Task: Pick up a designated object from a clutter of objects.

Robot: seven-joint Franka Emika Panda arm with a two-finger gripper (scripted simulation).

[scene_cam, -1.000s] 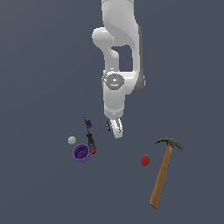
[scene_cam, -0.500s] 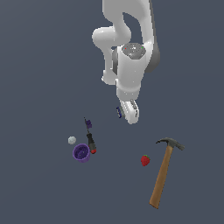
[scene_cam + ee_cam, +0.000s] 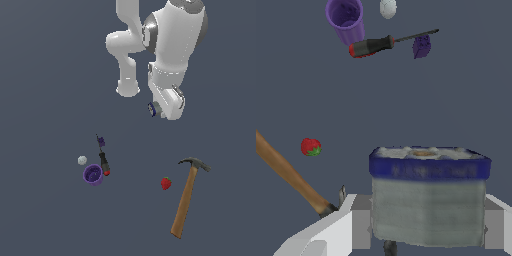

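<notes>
Between the gripper [image 3: 428,220] fingers sits the designated object [image 3: 429,197], a pale grey block with a dark blue band around its upper edge; a white finger [image 3: 336,232] presses against each side, so the jaws are closed onto it at roughly the block's own width. Exterior view: the arm is raised well above the floor, and only a small blue-and-white corner of the object [image 3: 152,109] shows at the gripper [image 3: 167,107].

On the floor below lie the purple cup [image 3: 93,175], whitish ball [image 3: 82,160], black-and-red stick [image 3: 104,163] and tiny purple piece [image 3: 101,141], clustered together. Strawberry [image 3: 166,183] and hammer [image 3: 188,196] lie apart, toward the exterior view's right.
</notes>
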